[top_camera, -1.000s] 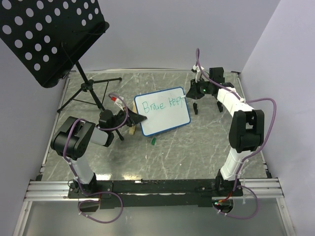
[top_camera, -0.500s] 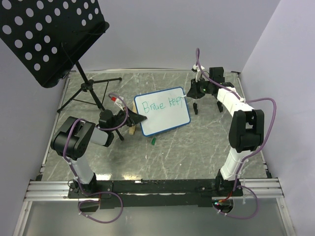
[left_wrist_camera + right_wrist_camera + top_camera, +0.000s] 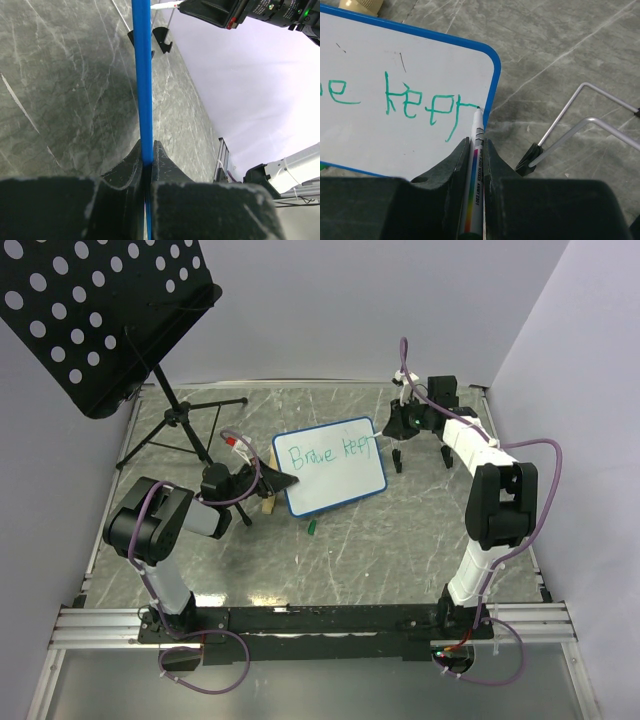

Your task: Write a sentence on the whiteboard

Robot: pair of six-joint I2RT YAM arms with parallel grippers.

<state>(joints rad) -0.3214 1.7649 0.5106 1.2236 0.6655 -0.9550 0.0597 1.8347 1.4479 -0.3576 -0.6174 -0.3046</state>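
Note:
The whiteboard point(image 3: 335, 485), white with a thin blue rim, stands tilted at the middle of the table. My left gripper point(image 3: 284, 481) is shut on its left edge; in the left wrist view the blue rim point(image 3: 142, 75) runs straight up from between the jaws of that gripper point(image 3: 147, 152). The sentence point(image 3: 326, 453) reads "Brave kept" in green. My right gripper point(image 3: 476, 144) is shut on a white marker point(image 3: 475, 170). The marker's tip sits at the board's right rim point(image 3: 492, 95), at the end of the word "kept" point(image 3: 420, 107).
A black perforated music-stand panel point(image 3: 100, 310) hangs over the back left, its tripod legs point(image 3: 185, 430) on the table. A green cap point(image 3: 312, 527) and a wooden block point(image 3: 268, 502) lie near the board's lower left. Metal stand legs point(image 3: 580, 125) lie right of the marker.
The right wrist has shifted very slightly to the right at the board's right edge. The left arm and the whiteboard have not moved.

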